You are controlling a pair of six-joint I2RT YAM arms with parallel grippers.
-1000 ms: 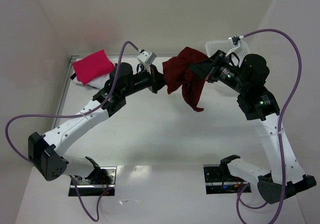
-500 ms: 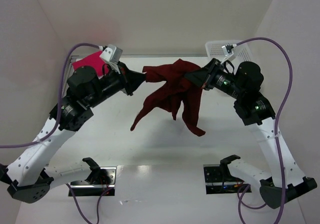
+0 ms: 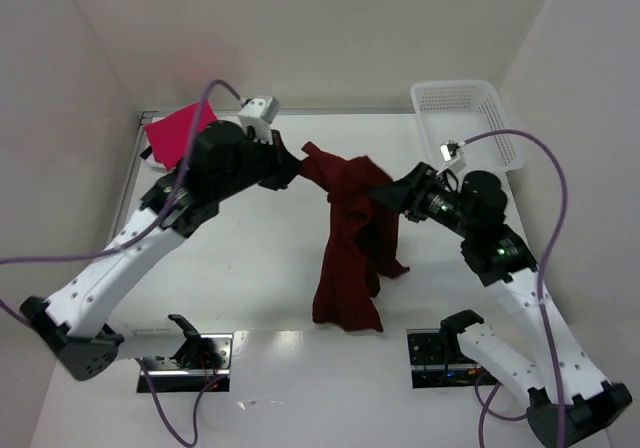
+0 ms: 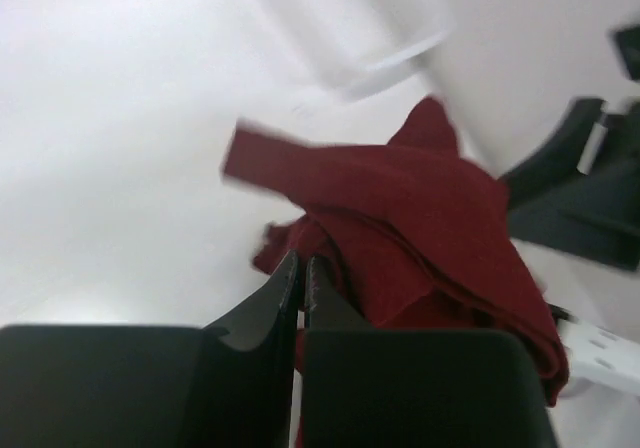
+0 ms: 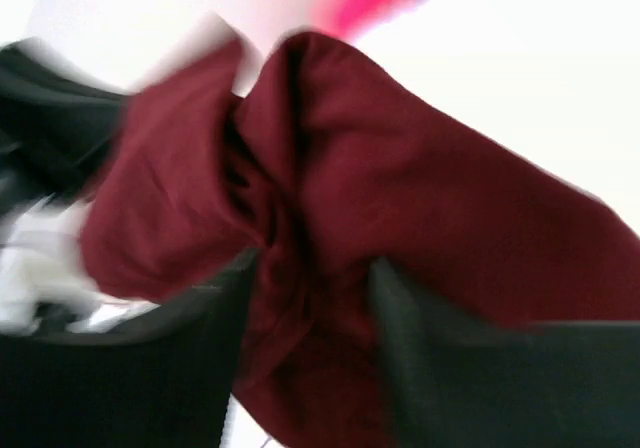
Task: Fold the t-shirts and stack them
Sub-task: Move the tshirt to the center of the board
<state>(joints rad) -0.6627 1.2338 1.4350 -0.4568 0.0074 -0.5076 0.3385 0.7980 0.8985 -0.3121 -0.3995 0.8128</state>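
Note:
A dark maroon t-shirt (image 3: 350, 253) hangs crumpled in mid-air over the middle of the table, its lower end reaching the surface near the front. My left gripper (image 3: 293, 168) is shut on its upper left part; in the left wrist view the closed tips (image 4: 300, 264) pinch the cloth (image 4: 420, 218). To the shirt's right, my right gripper (image 3: 385, 196) is open. Its blurred fingers (image 5: 235, 303) stand apart with bunched maroon cloth (image 5: 330, 168) still lying between them. A bright pink-red folded t-shirt (image 3: 178, 134) rests at the back left corner.
A white plastic mesh basket (image 3: 500, 128) stands at the back right against the wall. White walls close in the table on three sides. Both arm bases and their cables occupy the near edge.
The right gripper has opened and drawn back toward the front. The left gripper has shifted left, still holding the maroon shirt. The shirt now hangs longer and lower, reaching the table.

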